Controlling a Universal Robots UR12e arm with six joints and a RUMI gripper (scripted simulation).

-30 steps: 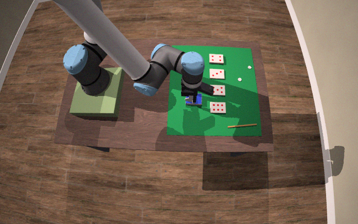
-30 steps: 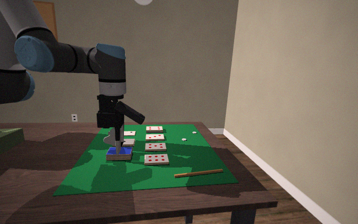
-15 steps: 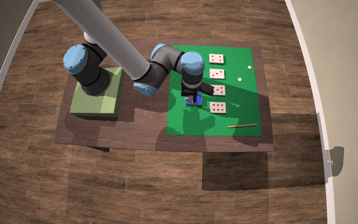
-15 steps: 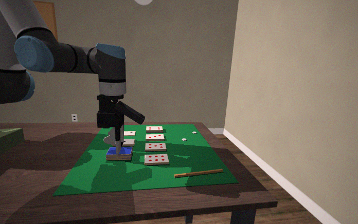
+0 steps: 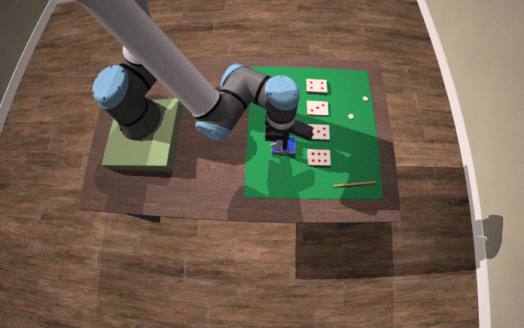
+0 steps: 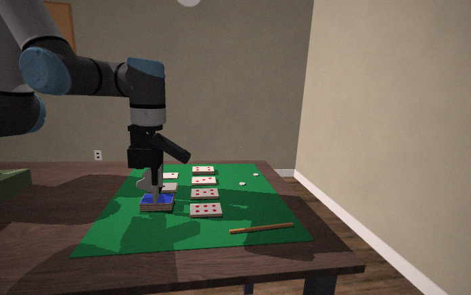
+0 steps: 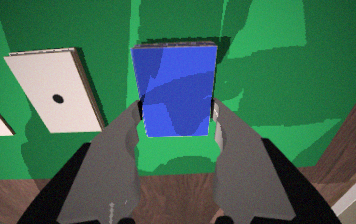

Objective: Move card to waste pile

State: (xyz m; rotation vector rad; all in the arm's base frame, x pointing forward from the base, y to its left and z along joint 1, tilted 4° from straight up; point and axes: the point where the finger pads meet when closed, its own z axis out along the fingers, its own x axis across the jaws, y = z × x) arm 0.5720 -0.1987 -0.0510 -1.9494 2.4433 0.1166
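The face-down stock [image 6: 157, 203] is a short stack of plywood tiles with a blue top card [image 7: 175, 90], on the near-left part of the green mat [image 5: 313, 131]. My gripper [image 7: 176, 100] points straight down over the stock, and its two grey fingers press on the long sides of the top card. The card still lies flat on the stack. The gripper also shows in the exterior view [image 6: 155, 196] and the top view [image 5: 282, 146]. The waste pile [image 7: 57, 97] [image 6: 169, 187], a white card with one black pip, lies beside the stock.
A column of several red-pip cards [image 5: 318, 157] lies one row beyond the stock. Another white card [image 6: 170, 175] lies past the waste pile. A wooden stick [image 5: 354, 183] and two white chips [image 5: 350, 116] lie on the mat. The arm's green pedestal [image 5: 143, 135] stands on the table's left.
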